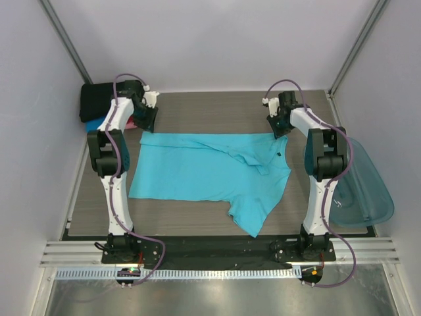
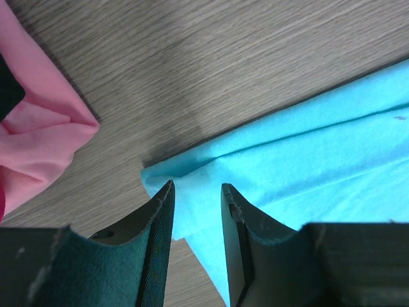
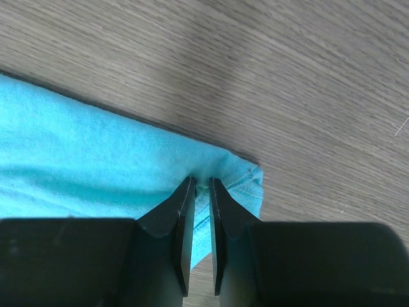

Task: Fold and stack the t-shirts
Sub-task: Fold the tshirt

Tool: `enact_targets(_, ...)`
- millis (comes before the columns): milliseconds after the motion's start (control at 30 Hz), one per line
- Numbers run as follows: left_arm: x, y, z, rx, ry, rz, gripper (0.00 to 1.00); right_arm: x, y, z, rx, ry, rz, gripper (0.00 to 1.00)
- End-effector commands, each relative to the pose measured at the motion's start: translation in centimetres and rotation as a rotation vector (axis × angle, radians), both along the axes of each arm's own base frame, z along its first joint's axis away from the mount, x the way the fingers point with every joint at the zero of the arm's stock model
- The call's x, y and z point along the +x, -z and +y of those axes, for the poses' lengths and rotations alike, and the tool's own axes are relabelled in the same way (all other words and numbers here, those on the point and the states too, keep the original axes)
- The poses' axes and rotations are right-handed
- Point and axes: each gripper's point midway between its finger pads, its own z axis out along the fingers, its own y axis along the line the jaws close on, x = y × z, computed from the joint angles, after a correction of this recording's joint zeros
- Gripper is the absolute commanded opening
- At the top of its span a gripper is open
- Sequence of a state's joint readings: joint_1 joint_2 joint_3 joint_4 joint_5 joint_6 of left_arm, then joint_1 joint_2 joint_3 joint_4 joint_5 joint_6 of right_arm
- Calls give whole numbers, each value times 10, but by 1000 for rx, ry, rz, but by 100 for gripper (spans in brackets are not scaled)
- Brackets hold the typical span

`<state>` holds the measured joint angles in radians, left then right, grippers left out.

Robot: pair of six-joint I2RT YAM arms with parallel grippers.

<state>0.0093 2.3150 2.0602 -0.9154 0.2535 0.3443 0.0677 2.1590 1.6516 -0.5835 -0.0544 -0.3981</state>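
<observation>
A turquoise t-shirt [image 1: 204, 168] lies spread across the wooden table, with one sleeve hanging toward the near edge. My left gripper [image 1: 146, 125] is at its far left corner. In the left wrist view the left gripper [image 2: 197, 187] stands open, its jaws apart over the flat corner of the turquoise t-shirt [image 2: 307, 153]. My right gripper [image 1: 279, 128] is at the far right corner. Its jaws are nearly together in the right wrist view, where the right gripper [image 3: 201, 181] pinches a pucker of the turquoise t-shirt's [image 3: 83, 160] shoulder. A folded pink t-shirt [image 2: 38, 141] and a black t-shirt [image 1: 95, 102] lie at the far left.
A translucent teal plastic tub [image 1: 358, 184] leans at the right edge of the table, beside the right arm. White walls close in the table on three sides. Bare wood [image 1: 210, 108] shows behind the shirt.
</observation>
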Motion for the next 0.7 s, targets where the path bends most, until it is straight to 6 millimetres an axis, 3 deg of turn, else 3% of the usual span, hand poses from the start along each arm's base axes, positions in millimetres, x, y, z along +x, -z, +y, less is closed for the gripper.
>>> enact_targets(0, -2, -8, 12, 33, -6, -4, 36, 6, 1, 0, 1, -14, -7, 20)
enact_targets(567, 4, 15, 25, 69, -18, 30, 38, 5, -1, 1, 8, -14, -10, 21)
enact_targets(667, 4, 17, 23, 61, -16, 36, 30, 4, -1, 1, 10, -14, -8, 21)
